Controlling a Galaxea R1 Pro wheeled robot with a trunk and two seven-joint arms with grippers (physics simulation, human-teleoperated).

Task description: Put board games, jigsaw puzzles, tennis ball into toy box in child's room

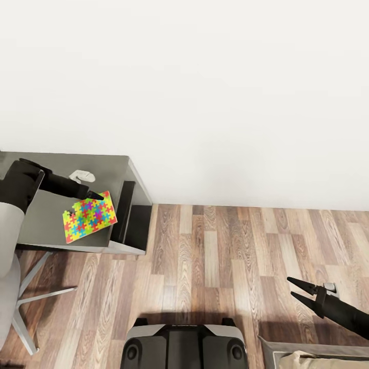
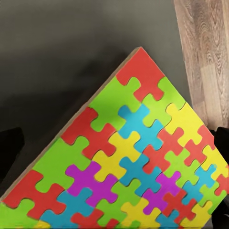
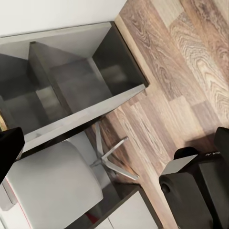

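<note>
head view: knobbly multicoloured jigsaw puzzle under left hand

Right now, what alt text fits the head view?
The left pincer is open over a multicoloured jigsaw puzzle on the dark grey side unit. The right pincer hangs open over the wood floor, below a white wall.

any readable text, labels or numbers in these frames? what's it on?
No whole word, number or brand reads.
Robot base: a small light mark on the dark body, too small and cut off to read.
Jigsaw puzzle, at the left gripper: coloured pieces, no print.
Table, floor: no labels.
</note>
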